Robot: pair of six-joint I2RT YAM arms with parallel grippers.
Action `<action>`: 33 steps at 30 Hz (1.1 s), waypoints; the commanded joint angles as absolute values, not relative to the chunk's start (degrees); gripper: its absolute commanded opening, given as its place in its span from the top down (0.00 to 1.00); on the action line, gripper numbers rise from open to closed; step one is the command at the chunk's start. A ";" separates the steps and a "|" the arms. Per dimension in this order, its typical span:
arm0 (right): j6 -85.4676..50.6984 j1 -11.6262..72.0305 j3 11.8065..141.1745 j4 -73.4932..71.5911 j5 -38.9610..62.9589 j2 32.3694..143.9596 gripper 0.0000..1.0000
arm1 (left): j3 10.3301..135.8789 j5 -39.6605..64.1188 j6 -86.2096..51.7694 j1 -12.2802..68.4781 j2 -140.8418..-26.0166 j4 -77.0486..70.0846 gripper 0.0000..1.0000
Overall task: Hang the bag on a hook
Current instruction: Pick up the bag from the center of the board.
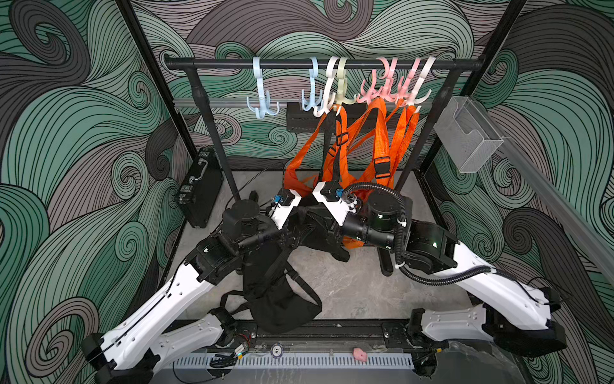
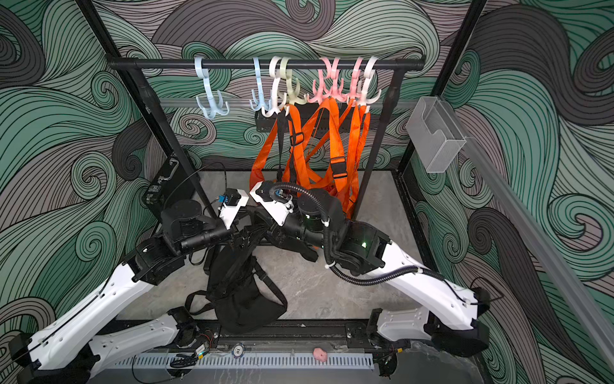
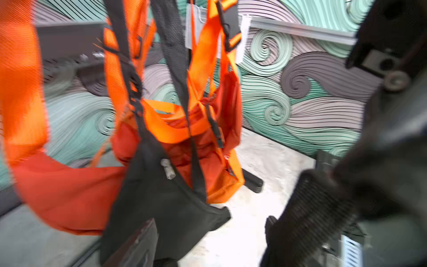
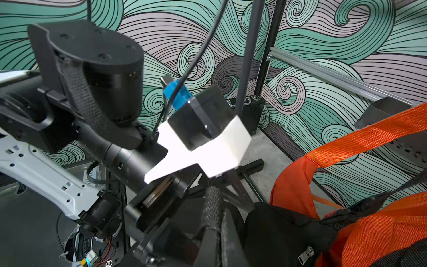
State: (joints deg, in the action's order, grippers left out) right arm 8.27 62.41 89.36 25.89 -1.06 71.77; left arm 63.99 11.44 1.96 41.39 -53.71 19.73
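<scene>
Gripping the black bag's [image 1: 282,302] strap [image 4: 211,208] with right fingers [image 4: 227,233], with left fingers [image 3: 307,208] spread apart (blurry view); sags lengthwise below both, bottom pointing away

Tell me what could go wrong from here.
1. Both arms' wrists crowd together by the orange bags; they could collide or snag straps.
2. The hanging black strap shares crowded hooks with orange straps, so tangling seems possible.
3. The black bag on the table lies under the left arm; its loose loops might catch.
</scene>
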 commanded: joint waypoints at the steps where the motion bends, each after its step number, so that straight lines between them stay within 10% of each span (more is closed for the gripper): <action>1: 12.16 62.57 90.29 29.79 -0.65 71.81 1.00 | 66.62 5.36 5.31 41.53 -51.86 20.48 0.17; 15: 13.78 57.67 91.32 30.00 -3.34 73.29 1.00 | 76.75 21.96 10.66 43.82 -53.64 35.40 0.08; 33: 11.93 56.87 91.24 29.34 3.76 70.04 1.00 | 74.94 5.00 11.34 44.12 -59.59 26.66 0.13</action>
